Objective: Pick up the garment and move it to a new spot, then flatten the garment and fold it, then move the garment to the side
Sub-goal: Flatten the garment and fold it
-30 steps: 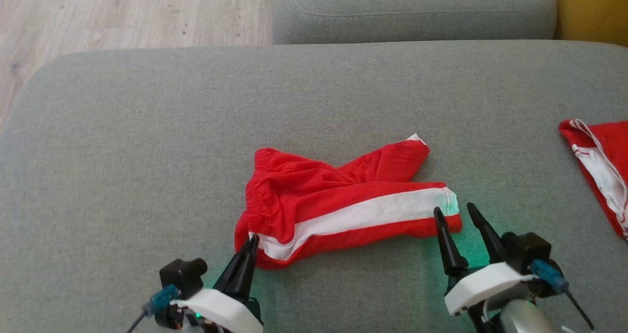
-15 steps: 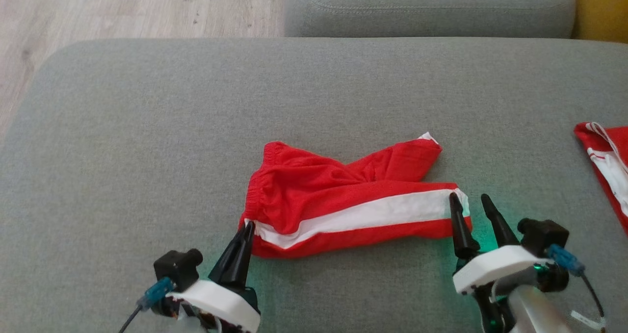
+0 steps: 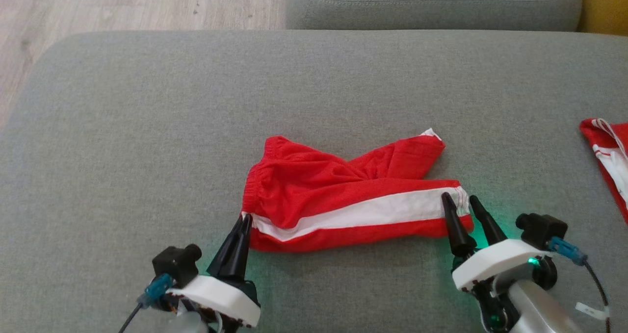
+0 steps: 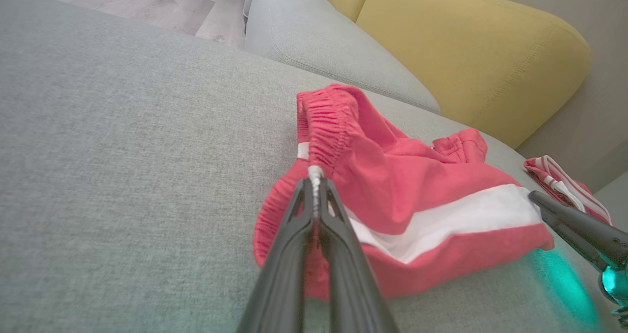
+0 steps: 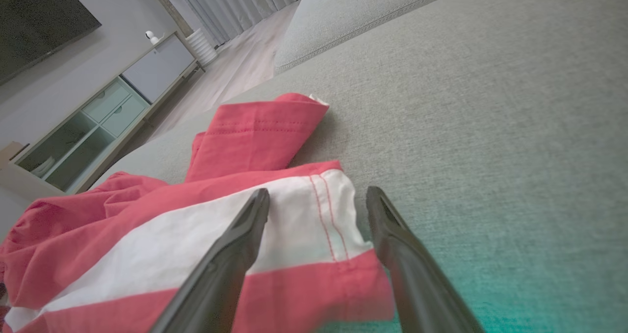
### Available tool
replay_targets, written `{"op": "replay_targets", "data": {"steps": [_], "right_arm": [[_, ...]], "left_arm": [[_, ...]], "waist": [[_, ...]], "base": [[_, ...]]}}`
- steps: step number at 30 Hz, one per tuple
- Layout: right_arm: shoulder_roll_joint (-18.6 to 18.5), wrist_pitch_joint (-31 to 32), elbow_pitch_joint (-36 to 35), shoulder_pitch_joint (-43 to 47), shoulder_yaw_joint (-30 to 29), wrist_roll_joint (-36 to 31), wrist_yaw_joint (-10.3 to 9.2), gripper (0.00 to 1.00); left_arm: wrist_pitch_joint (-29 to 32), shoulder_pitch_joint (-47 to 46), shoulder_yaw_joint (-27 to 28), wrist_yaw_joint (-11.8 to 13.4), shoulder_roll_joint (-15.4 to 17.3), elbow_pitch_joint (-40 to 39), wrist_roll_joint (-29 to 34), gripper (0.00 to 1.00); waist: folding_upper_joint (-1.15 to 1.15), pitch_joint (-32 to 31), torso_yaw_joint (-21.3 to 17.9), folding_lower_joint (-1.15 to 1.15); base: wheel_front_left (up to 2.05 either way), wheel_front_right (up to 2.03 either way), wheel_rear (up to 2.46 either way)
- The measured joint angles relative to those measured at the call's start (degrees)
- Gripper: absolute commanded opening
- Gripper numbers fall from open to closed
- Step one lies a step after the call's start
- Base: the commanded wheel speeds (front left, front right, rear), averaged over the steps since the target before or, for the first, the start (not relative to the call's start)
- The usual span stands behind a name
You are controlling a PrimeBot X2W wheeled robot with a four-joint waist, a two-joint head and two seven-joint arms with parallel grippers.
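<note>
The garment [image 3: 343,195] is a pair of red shorts with a white side stripe, lying crumpled in the middle of the grey sofa seat [image 3: 147,127]. My left gripper [image 3: 245,218] is shut on the waistband corner at the garment's [image 4: 417,195] near left end; in the left wrist view the closed left gripper [image 4: 314,182] pinches the white stripe end there. My right gripper [image 3: 460,198] is open at the leg hem on the right. In the right wrist view the open right gripper [image 5: 318,192] straddles the hem of the garment [image 5: 147,225], one finger over the white stripe.
A second red and white garment [image 3: 608,161] lies at the seat's right edge. A grey back cushion [image 3: 431,2] runs along the far side, with a yellow cushion [image 4: 466,48] beyond. Wooden floor [image 3: 122,4] lies past the seat's left end.
My left gripper has closed on the waistband corner. The right gripper has edged left onto the leg hem. The camera has shifted slightly.
</note>
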Motion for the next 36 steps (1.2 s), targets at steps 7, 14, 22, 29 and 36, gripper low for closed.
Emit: {"op": "replay_targets", "data": {"steps": [7, 14, 22, 29, 36], "right_arm": [[-2.4, 0.0, 0.4, -0.5, 4.0, 3.6, 0.00, 1.00], [-3.6, 0.0, -0.3, -2.6, 5.9, 4.4, 0.00, 0.23], [-4.2, 0.0, -0.6, -2.3, 5.8, 4.3, 0.00, 0.00], [-4.2, 0.0, -4.9, -2.1, 2.1, 2.3, 0.00, 0.00], [-4.1, 0.0, -14.8, -2.1, -3.9, 0.4, 0.00, 0.00]], "left_arm": [[0.0, 0.0, 0.9, 0.0, -0.5, 0.0, 0.9, 0.00], [0.0, 0.0, 1.3, 0.0, -1.1, 0.0, 1.2, 0.00], [0.0, 0.0, 1.4, 0.0, -1.2, 0.2, 1.2, 0.00], [0.0, 0.0, 1.2, 0.0, -0.6, -2.3, 1.7, 0.00], [0.0, -6.4, -2.9, 0.0, 6.4, -9.1, 0.8, 0.00]], "waist": [[0.00, 0.5, 0.1, 0.00], [0.00, 0.7, 0.2, 0.00], [0.00, 0.3, -0.2, 0.00], [0.00, -1.3, -0.3, 0.00], [0.00, -4.9, -0.7, 0.00]], "base": [[0.00, 0.00, 0.00], [0.00, 0.00, 0.00], [0.00, 0.00, 0.00], [0.00, 0.00, 0.00], [0.00, 0.00, 0.00]]}}
